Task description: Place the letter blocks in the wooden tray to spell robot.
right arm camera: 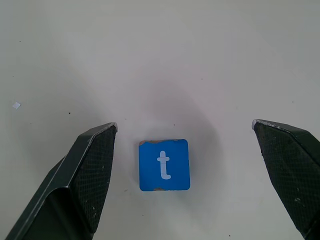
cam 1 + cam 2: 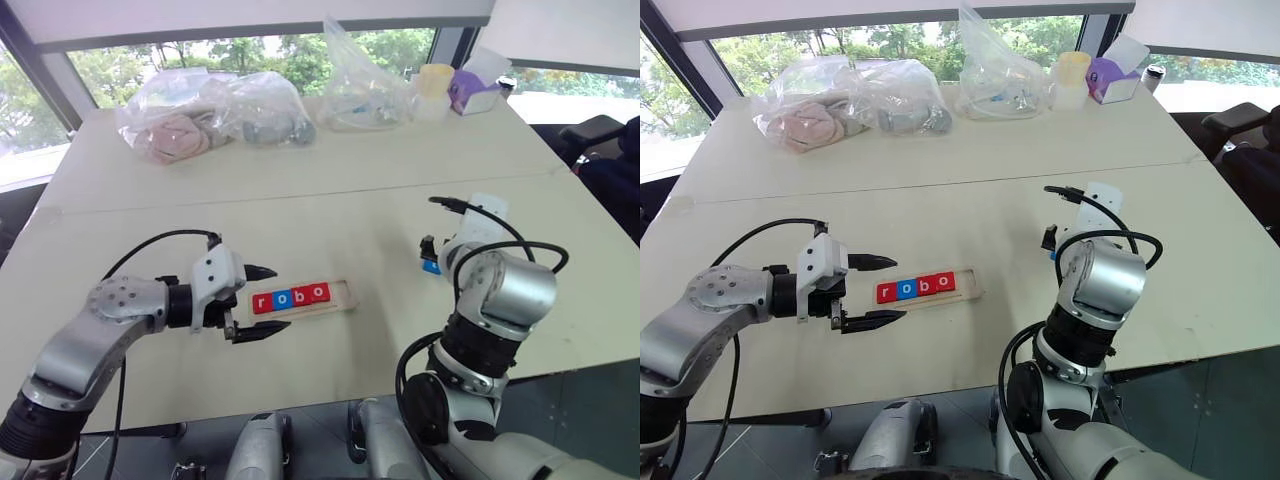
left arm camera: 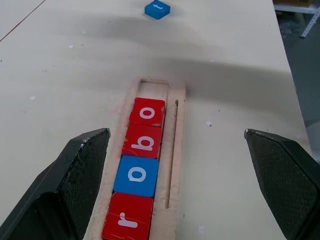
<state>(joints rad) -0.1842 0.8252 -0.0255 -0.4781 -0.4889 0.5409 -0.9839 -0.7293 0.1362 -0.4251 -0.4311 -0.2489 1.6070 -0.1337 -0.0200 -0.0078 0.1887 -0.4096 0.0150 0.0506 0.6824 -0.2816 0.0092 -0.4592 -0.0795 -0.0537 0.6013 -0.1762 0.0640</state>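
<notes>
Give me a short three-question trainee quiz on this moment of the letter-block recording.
1. True or false: the wooden tray already holds four blocks.
2. Which letter block lies on the table between the open fingers of the right hand? A) r B) b C) t
3. Fill in: the blocks in the tray, read in order, are red, ____, red, red.

Key
1. True: r, o, b, o, with one slot empty at the far end.
2. C, the blue t.
3. Blue.
</notes>
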